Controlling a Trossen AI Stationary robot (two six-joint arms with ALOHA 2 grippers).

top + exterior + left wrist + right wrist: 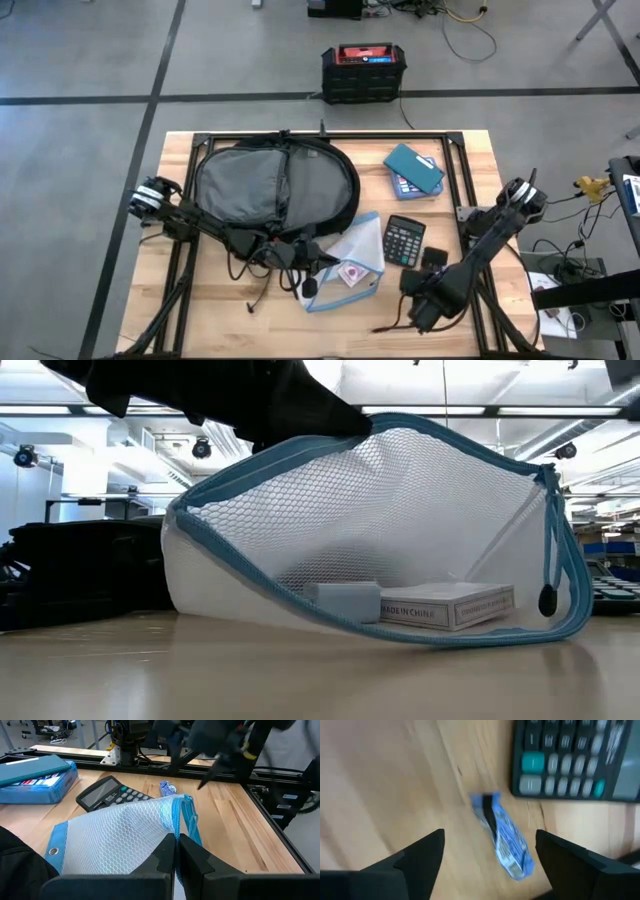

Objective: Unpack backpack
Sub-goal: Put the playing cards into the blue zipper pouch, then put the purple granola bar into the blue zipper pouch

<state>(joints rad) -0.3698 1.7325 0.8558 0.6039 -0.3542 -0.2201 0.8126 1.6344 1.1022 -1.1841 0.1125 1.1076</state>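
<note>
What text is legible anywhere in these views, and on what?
"MADE IN CHINA": side of the white box inside the mesh pouch.
Calculator key labels: too blurred to read.
Blue case coloured markings: too small to read.
Blue wrapper print: blurred, unreadable.

The right gripper point(487, 857) hangs over the wooden tabletop point(385, 785) with its two dark fingers point(417, 857) spread wide apart. Between them, on the bare wood, lies a small blue-and-white wrapped packet point(502, 837), touched by neither finger. Just beyond the packet sits a dark calculator point(575, 757) with two teal keys among its grey ones.
</note>
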